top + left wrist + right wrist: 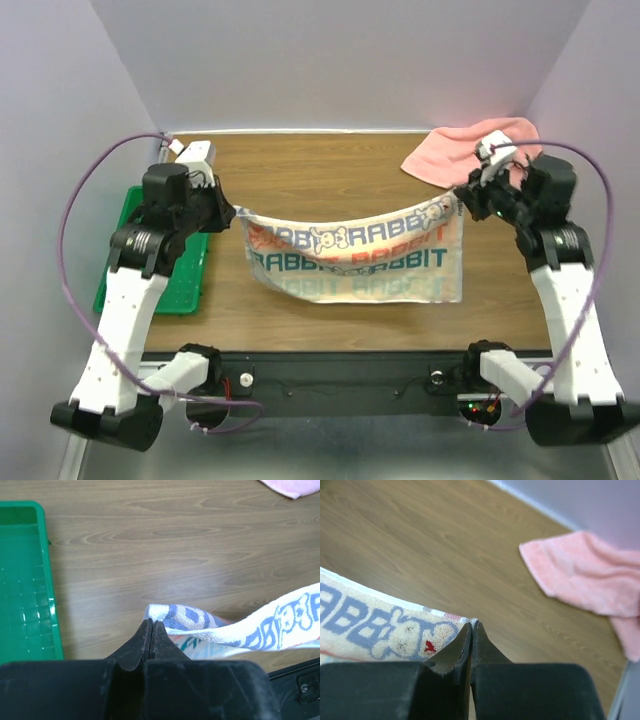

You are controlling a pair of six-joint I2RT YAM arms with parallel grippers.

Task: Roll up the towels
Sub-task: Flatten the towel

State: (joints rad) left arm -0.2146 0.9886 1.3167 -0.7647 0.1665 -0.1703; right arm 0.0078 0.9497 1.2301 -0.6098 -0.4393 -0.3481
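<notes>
Near edge of desk [330,170]: both arm bases bolted there, purple cables looping up and out on each side.

Just past that, mid-desk: white printed towel [355,260] spread out flat-ish, red, blue and orange "RABBIT" lettering readable, lower hem toward the near edge and apparently resting on the wood. Upper hem lifted and strung between the two arms, sagging in the middle.

Left pincer [232,212]: pressed together on the towel's upper left corner. Confirmed on left wrist view, with pincer [151,625] tips closed tight, the towel [260,630] corner caught at the tips and running off to the right above the desk [175,555].

Right pincer [462,198]: same on the upper right corner. On right wrist view, pincer [471,626] clamped on the hem, the towel [380,630] with its rabbit print trailing off to the left.

Left edge of desk: green tray [180,300], partly hidden under the left arm, well apart from the printed towel; ribbed floor visible on left wrist view [47,580].

Far right corner: salmon-pink towel [455,150] lying in a loose crumpled heap, unrolled, not touching the printed one. Also visible beyond the right pincer [590,580] and at the top edge of left wrist view [292,486].
</notes>
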